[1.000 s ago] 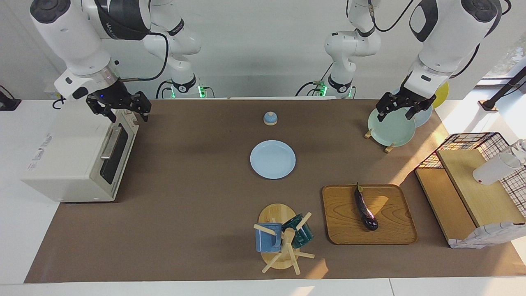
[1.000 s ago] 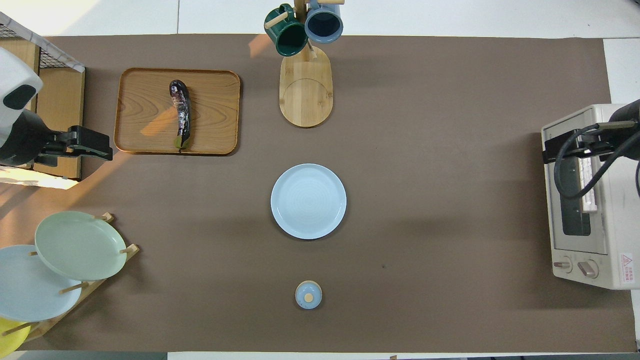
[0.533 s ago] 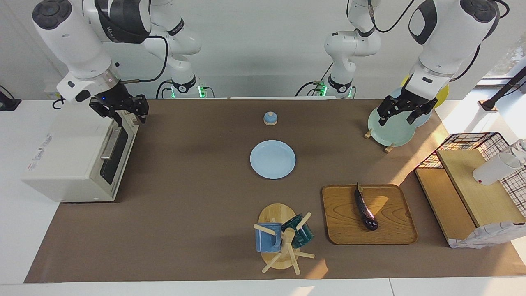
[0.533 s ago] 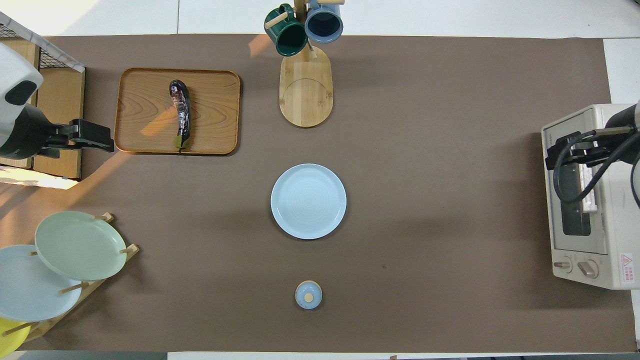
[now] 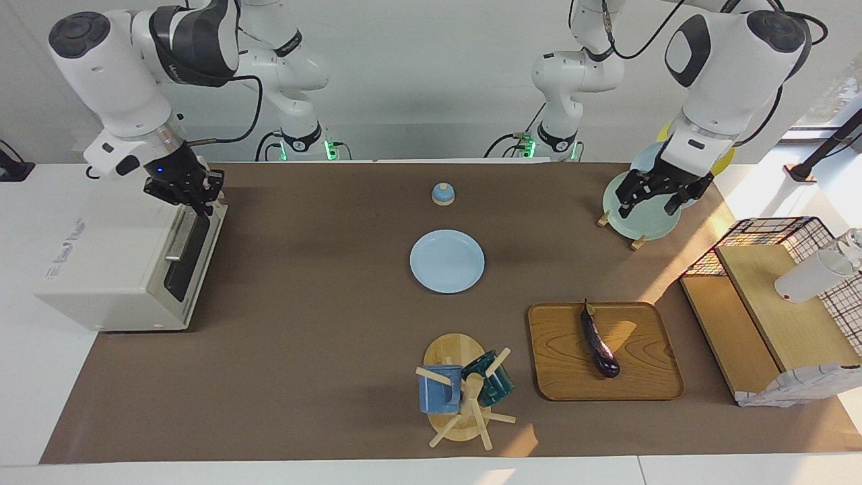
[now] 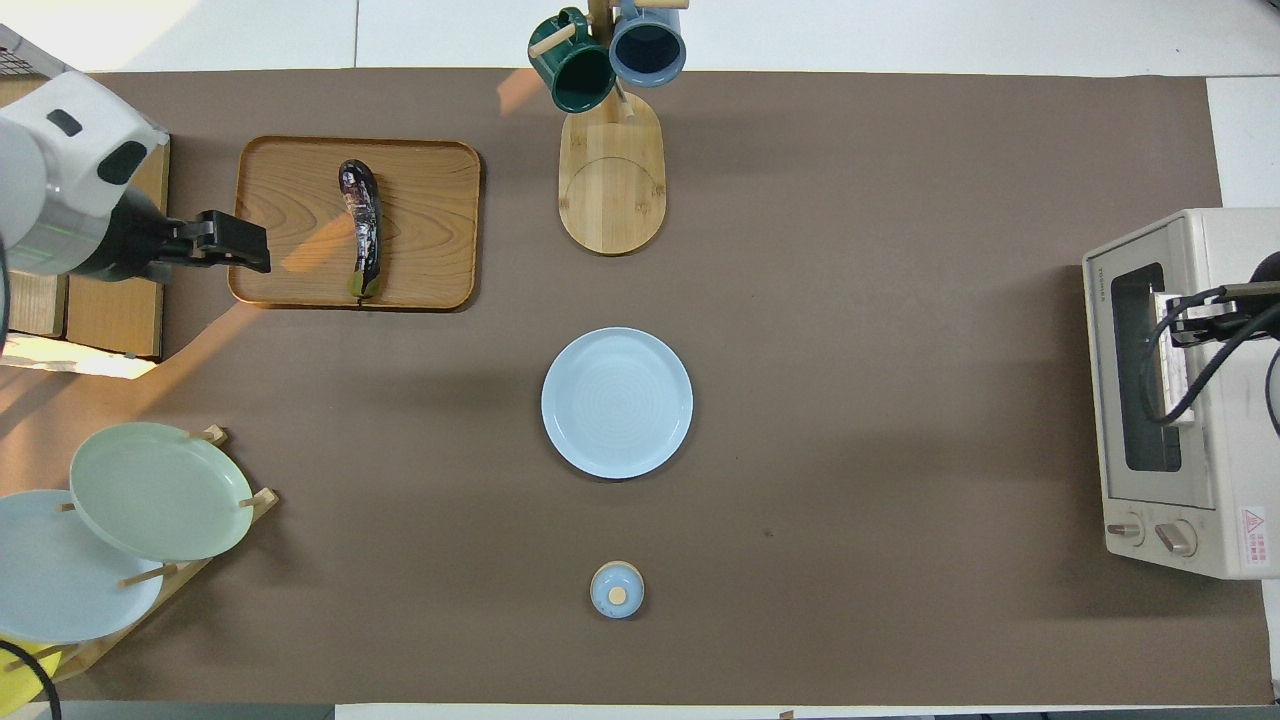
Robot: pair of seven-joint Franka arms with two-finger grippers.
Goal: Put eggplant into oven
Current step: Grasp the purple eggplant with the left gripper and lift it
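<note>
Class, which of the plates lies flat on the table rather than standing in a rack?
The light blue plate at mid-table; the others lean in the wooden rack.

Dark-purple eggplant (image 5: pixel 599 342), white oven (image 5: pixel 114 259)

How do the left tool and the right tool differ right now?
The left tool is open; the right tool is shut. The left tool hangs in the air holding nothing; the right tool is down at the oven's handle. Both are black two-finger tools on white arms.
</note>
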